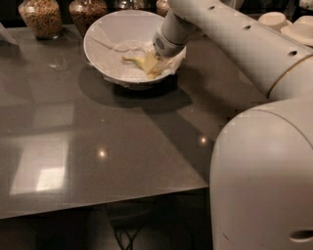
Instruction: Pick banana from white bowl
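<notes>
The white bowl [105, 36] stands at the back middle of the dark table, lined with crumpled white paper. The banana [136, 61] lies inside it, right of centre; a small yellow piece with a thin stem end pointing left shows beside the gripper. My gripper [152, 64] reaches down into the bowl from the right and sits right at the banana, covering part of it. The white arm [230, 39] runs from the bowl to the lower right.
Glass jars of grain [41, 17] [88, 10] stand behind the bowl at the back left. Small cream bowls and plates [274, 19] sit at the back right. The table's front edge [107, 202] runs across the lower part. My white base [264, 180] fills the lower right.
</notes>
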